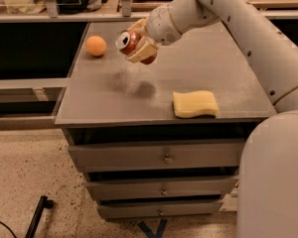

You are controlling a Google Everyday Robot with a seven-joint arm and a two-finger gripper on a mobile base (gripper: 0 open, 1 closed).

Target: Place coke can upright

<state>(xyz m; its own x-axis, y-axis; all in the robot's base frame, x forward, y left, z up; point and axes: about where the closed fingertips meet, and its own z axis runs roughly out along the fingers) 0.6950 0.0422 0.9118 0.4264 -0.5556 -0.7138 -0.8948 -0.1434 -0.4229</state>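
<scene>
1. In the camera view, the gripper (pixel 138 41) hangs in the air above the grey table (pixel 228 68), up and to the left of the yellow sponge (pixel 195 103).
2. Its cream fingers (pixel 141 52) are pinching the coke can (pixel 126 39), one finger over the can and one under it.
3. The coke can is off the table surface and tilted, not upright. Its silver top faces left and towards the camera, and its red body points back towards the wrist.
4. A soft dark shadow (pixel 144 89) lies on the table under the can, to the left of the sponge and a bit further back.
5. The sponge lies flat near the table's front edge, well apart from the can.
6. An orange ball (pixel 96 46) rests on the table far left of the sponge, near the back left corner, just beside the held can but not touching it.
7. The white arm (pixel 238 19) reaches in from the right, passing above and behind the sponge.
8. Below the sponge, the table front has closed drawers (pixel 159 155), each with a small knob.
</scene>
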